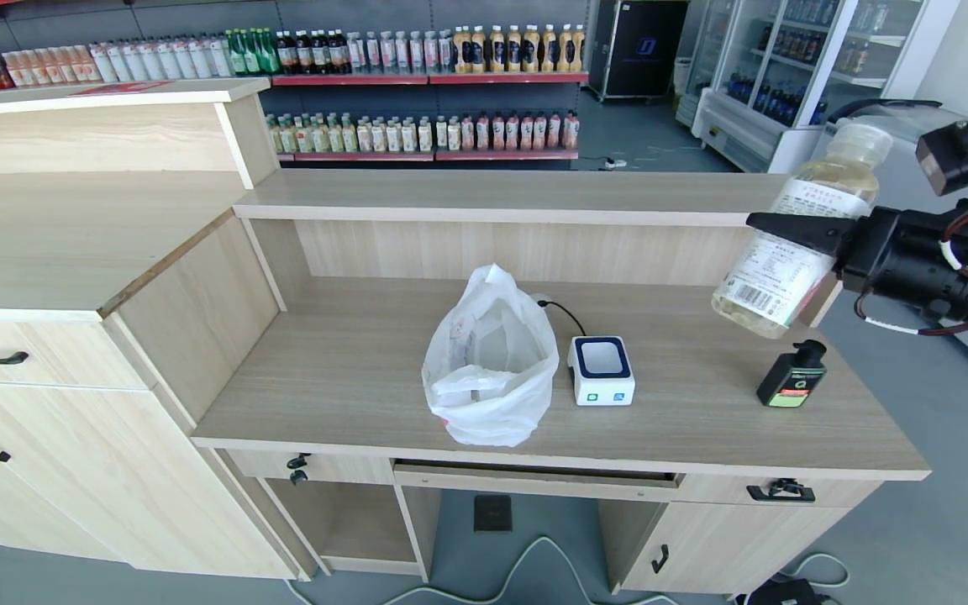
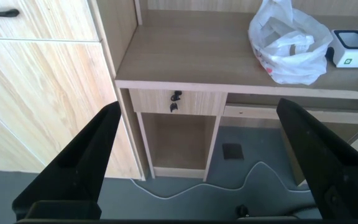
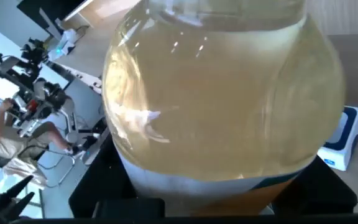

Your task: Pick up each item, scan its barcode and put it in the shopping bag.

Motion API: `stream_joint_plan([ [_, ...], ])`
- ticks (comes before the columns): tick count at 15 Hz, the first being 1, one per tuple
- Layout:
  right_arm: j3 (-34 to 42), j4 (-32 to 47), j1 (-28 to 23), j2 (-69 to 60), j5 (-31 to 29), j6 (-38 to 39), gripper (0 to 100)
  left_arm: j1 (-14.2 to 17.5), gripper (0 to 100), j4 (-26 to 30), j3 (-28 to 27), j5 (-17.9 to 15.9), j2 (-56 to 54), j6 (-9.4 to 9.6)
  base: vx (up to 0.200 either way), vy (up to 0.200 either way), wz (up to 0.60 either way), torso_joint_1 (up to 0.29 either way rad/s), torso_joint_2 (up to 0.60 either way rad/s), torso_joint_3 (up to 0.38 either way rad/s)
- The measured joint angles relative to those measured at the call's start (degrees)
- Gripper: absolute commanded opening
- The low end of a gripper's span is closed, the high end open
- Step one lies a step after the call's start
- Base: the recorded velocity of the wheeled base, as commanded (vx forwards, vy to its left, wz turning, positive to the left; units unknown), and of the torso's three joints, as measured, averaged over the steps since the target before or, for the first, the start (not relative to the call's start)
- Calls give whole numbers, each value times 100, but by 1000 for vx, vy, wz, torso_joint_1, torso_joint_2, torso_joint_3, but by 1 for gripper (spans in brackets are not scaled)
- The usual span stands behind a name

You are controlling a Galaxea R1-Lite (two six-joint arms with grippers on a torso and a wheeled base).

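1. Light wood-grain bench (image 1: 686, 437): spans the centre and lower right of the head view and carries all loose items.

2. White thin-plastic shopping bag (image 1: 492, 378): stands at frame centre, mouth open upward. Judged soft and unsupported; its walls will likely fold if an item is dropped against the rim.

3. Large clear plastic bottle of pale yellow liquid (image 1: 837, 181): held in the air at the upper right of the frame, tilted, cap up and to the right. The right tool (image 1: 795, 252) is clamped across its labelled mid-body. It looks nearly full, so judge it heavy, with smooth walls that may slip or flex. The mid-body hold suits it. A barcode shows on the label near the base.

4. White square scanner with dark blue top (image 1: 601, 370): just right of the bag.

5. Small black pump-top bottle with green and red label (image 1: 791, 378): stands at the right of the bench. Judged light and rigid; grip across the body, below the pump.

6. Left tool (image 2: 194, 180): fingers spread wide, holding nothing.
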Motion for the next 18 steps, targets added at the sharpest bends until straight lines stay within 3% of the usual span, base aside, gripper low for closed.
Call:
stream_joint_plan([
  [2, 406, 79, 302, -694, 561, 539, 0, 0, 100, 0, 0, -2, 0, 0, 0, 0, 0, 0, 0, 0],
  [5, 602, 88, 1003, -1323, 736, 1092, 0, 0, 100, 0, 0, -2, 0, 2, 0, 0, 0, 0, 0, 0],
  [11, 373, 102, 2020, -1692, 1015, 1403, 0, 0, 100, 0, 0, -2, 0, 5, 0, 0, 0, 0, 0, 0],
  [18, 528, 129, 2205, -1802, 1101, 1379, 0, 0, 100, 0, 0, -5, 0, 0, 0, 0, 0, 0, 0, 0],
])
